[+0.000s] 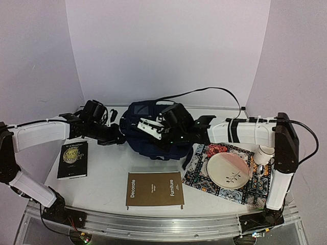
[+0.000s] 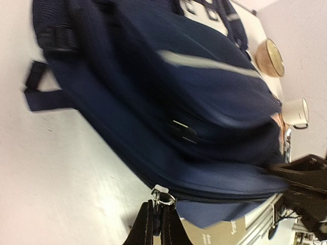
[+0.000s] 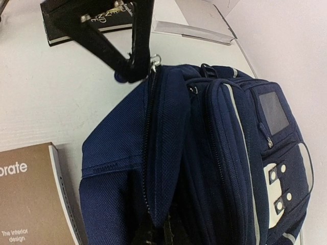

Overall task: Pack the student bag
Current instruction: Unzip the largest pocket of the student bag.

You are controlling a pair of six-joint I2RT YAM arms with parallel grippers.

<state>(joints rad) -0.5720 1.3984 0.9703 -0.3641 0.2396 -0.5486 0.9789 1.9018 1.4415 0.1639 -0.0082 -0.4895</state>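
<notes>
Left claw point(image 2: 159, 208) is pinched narrow on the small metal zip pull point(image 2: 162, 196) at one end of the main zip of the student bag point(image 1: 153, 135). Right claw point(image 3: 157, 236) is closed tight at the fabric lip beside that same zip. It appears to grip a fold of the bag, though cloth hides most of its tips. The bag lies slumped in the middle of the table point(image 1: 107, 173), toward the far edge.

The pull is thin, smooth metal, so it could slip from the pinch if tugged off the zip's line. The slack fabric might bunch and jam the teeth. If the right claw's hold gives, the whole bag may slide over the smooth white table instead of opening. The two arms work close together and could knock each other.

The bag is coarse woven navy fabric, padded and lumpy. It has white trim stripes, white studded patches and dark webbing straps point(image 2: 38, 84).

Toward the near edge lies a flat, stiff brown book point(image 1: 154, 189), and by the left edge a glossy black book point(image 1: 72, 159). At the right edge, a busy patterned cloth mat point(image 1: 199, 178) carries a round pale plate point(image 1: 228, 170) and a pale mug point(image 1: 263, 153).
</notes>
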